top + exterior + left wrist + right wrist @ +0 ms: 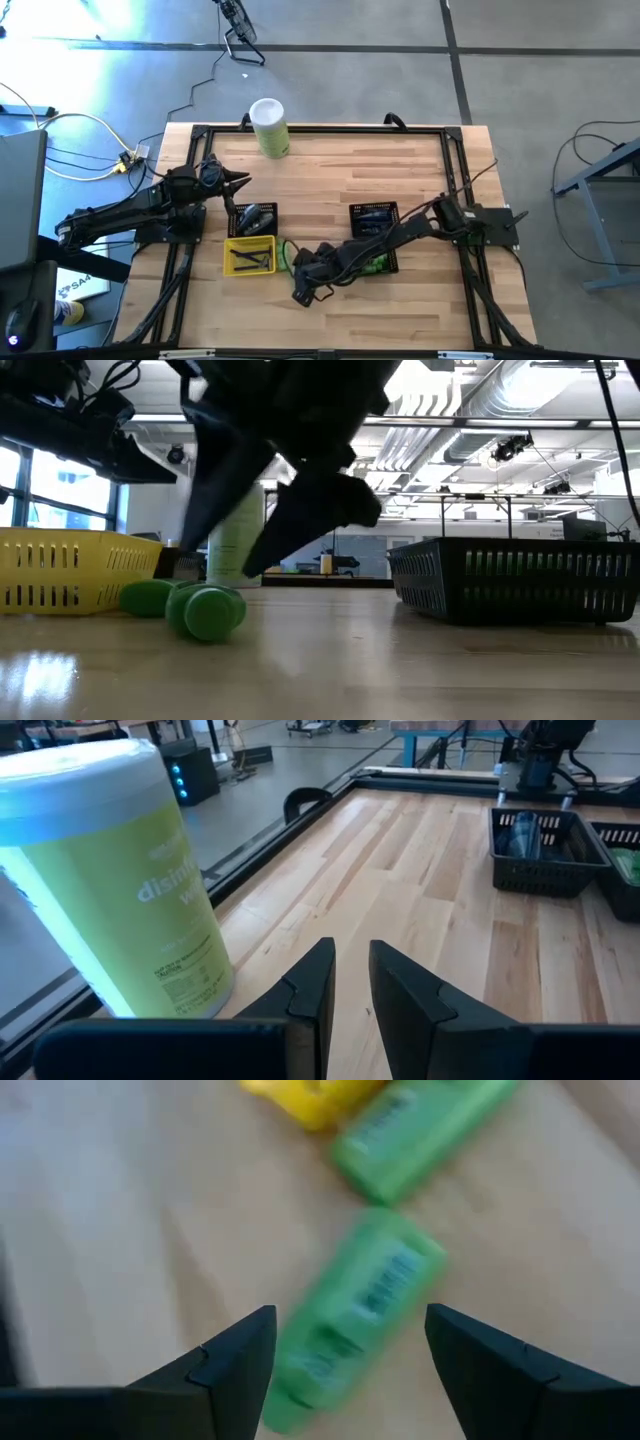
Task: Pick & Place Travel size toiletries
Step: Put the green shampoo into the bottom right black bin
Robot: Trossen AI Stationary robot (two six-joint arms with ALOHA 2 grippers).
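High view: the right gripper (pixel 303 283) reaches across the table (pixel 330 170) to a spot just right of the yellow tray (pixel 249 254), near the front edge. Its fingers stand wide apart and hold nothing. In the right wrist view the two dark fingers (pixel 232 1365) straddle a green bottle (pixel 352 1318) that lies flat on the wood between them, not yet touched by either one. A second green bottle (pixel 425 1125) lies just beyond it, next to the tray's yellow corner (pixel 310 1100).

From table height, both green bottles (pixel 213 610) lie on their sides, side by side, just right of the yellow tray (pixel 70 570), under the dark gripper.

More toiletries lie elsewhere: dark razors (pixel 250 261) in the yellow tray, a grey item (pixel 253 217) in the left black basket (pixel 256 221), a bluish packet (pixel 374 215) in the right black basket (pixel 374 222), and a patch of green (pixel 378 264) in the basket nearer the front.

The left gripper (pixel 238 181) waits over the table's far left, fingers nearly together and empty, pointing across the table past the tall pale-green canister (pixel 269 127).
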